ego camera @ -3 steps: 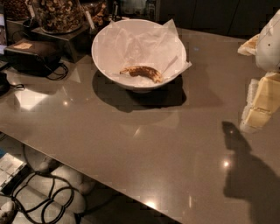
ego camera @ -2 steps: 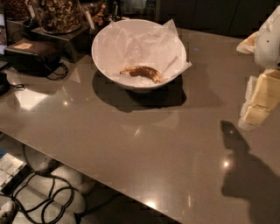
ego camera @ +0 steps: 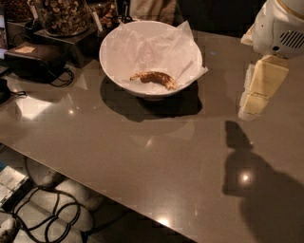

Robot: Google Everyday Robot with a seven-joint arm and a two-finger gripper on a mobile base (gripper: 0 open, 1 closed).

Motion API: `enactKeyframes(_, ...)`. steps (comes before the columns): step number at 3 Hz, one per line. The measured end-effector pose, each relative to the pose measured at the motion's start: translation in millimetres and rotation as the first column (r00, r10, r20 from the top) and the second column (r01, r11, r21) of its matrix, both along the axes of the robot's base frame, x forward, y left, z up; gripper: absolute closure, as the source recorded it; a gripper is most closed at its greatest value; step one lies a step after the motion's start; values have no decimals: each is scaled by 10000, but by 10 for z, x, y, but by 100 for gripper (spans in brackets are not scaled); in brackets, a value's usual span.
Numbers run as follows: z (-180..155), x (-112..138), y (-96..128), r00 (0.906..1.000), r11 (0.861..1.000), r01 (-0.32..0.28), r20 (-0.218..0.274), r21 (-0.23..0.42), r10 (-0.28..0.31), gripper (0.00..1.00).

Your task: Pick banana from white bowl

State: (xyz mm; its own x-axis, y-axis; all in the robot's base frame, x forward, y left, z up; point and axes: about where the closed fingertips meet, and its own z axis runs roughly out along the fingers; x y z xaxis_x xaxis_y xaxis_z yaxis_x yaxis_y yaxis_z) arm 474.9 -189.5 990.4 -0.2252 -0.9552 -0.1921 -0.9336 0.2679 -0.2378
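The banana (ego camera: pixel 156 78) is small, curved and mostly brown. It lies inside the white bowl (ego camera: pixel 114 61) on crumpled white paper, in front of the bowl's middle. The bowl stands on the grey table at the back centre. My gripper (ego camera: pixel 249 113) hangs from the white arm at the right. It is above the table, to the right of the bowl and apart from it. It holds nothing that I can see.
A glass jar of nuts (ego camera: pixel 61 14) stands on a dark box behind the bowl to the left. A black device with a cable (ego camera: pixel 33 59) sits at the far left. The table's front edge (ego camera: pixel 95 190) runs diagonally, with cables on the floor below.
My gripper has moved left and a little farther back, toward the bowl. The bowl and banana have not moved.
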Motion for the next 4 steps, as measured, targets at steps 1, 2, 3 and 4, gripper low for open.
enactKeyframes(1, 18, 193, 207, 9998, 9988, -130, -118, 465, 136, 0)
enactKeyframes(2, 5, 481, 498, 9981, 9966, -398, -439, 728, 430, 0)
enactKeyframes(3, -31, 662, 777, 9934, 9927, -990, -508, 682, 1026, 0)
enactKeyframes(4, -39, 712, 797, 9949, 9922, -929, -323, 835, 959, 0)
